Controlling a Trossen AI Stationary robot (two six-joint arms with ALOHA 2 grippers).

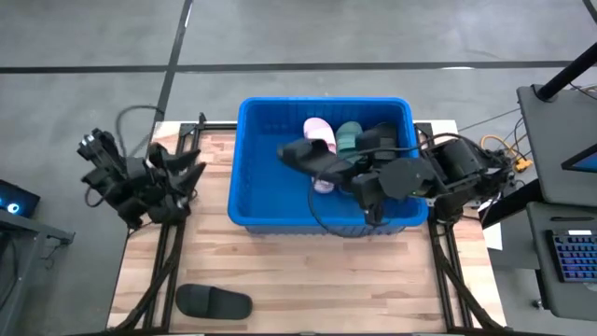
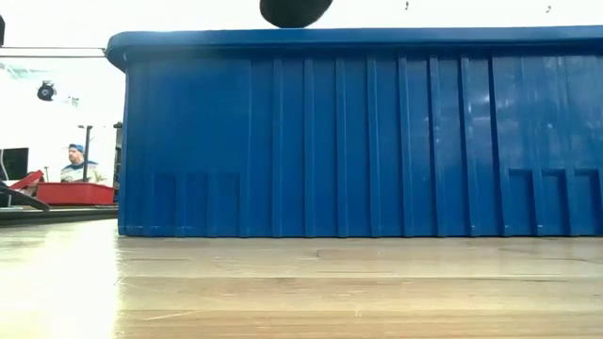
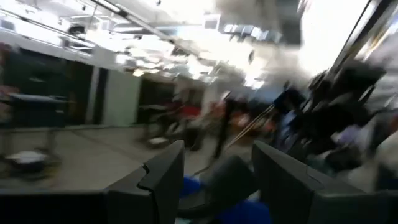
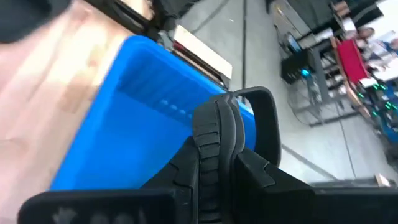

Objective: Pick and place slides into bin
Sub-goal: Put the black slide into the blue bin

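slides are partly sorted, it seems. going left to right: the left gripper [image 1: 187, 177] is moving beside the bin [image 1: 252, 201], fingers apart, nothing held. one black slide [image 1: 214, 301] is left lying on the surface [image 1: 308, 280] near the front edge. a pink slide [image 1: 318, 133] and a green one [image 1: 348, 137] are already binned. another black slide [image 1: 312, 154] is clamped in the right gripper [image 1: 347, 171] over the bin, not yet dropped.

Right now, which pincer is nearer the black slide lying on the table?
Left. The left pincer hangs off the bin's left side; the right pincer is over the bin, farther from the slide.
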